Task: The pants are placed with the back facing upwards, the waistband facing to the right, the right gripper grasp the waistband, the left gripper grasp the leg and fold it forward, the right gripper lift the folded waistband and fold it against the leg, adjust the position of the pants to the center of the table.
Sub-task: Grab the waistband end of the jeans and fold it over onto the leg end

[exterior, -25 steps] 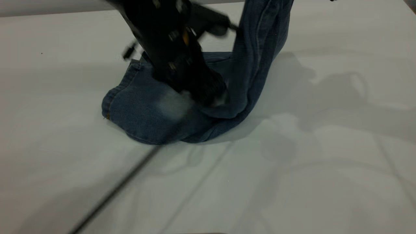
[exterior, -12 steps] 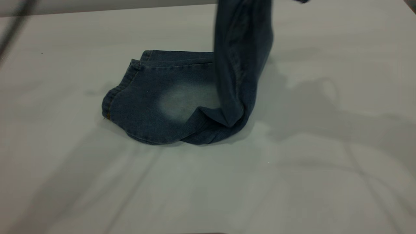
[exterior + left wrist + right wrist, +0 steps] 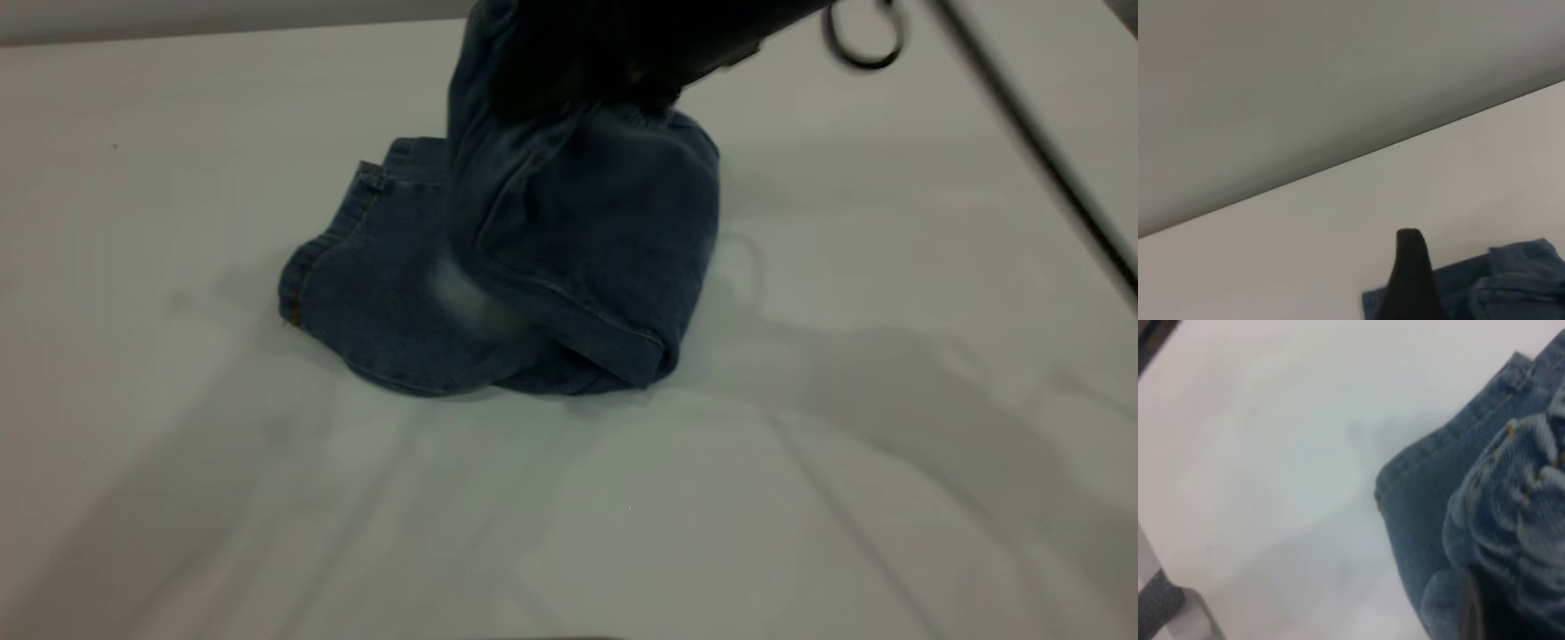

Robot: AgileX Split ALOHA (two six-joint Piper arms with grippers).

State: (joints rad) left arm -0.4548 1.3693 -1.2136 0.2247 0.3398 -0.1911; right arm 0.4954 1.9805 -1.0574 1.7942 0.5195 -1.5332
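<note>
Surface: plain white, wide, carried just the pants.
Pants: lay about mid-surface, upper half draped back over the leg part.
Waistband: bunched and ruffled, hung above the pants.
Right gripper: right over the pants, jaws clamped on the waistband.
Left gripper: beside the pants; jaws, couldn't tell.

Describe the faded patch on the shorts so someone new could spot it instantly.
Start at the white table and find the blue denim shorts near its middle. The upper end is draped over the flat leg. The faded patch is the pale, whitish blotch peeking out beside the draped fold, the only light spot on the dark denim.
</note>
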